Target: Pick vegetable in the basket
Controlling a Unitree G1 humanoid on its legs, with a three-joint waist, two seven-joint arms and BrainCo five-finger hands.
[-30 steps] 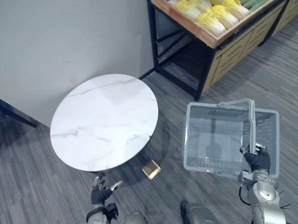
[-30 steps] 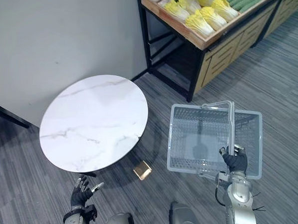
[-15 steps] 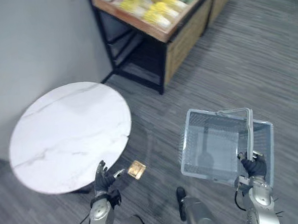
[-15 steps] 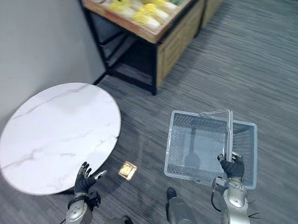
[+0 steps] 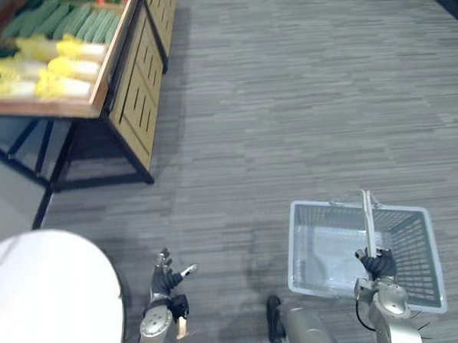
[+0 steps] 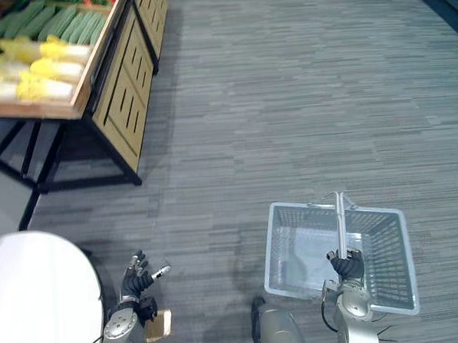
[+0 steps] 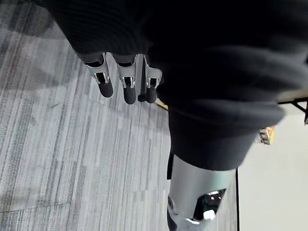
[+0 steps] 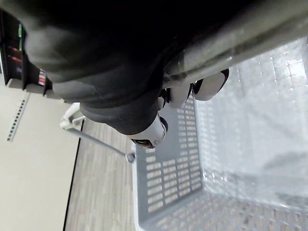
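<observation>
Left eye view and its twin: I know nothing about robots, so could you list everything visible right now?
Basket: one, pale grey mesh, empty, lower right.
Display stand: one, wood on black frame, upper left.
Cabbages: several, yellow-white, on the stand.
Long green vegetables: several, behind the cabbages.
Round table: one, white marble, lower left.
Small block: one, tan, on the floor beside the table.
Carpet: grey.
Left hand: open, holding nothing.
Right hand: curled round the basket's handle.

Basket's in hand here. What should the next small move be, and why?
Probably step toward the vegetable stand: the right hand grips the empty basket by its handle, the left hand is free, and the vegetables lie far off.
</observation>
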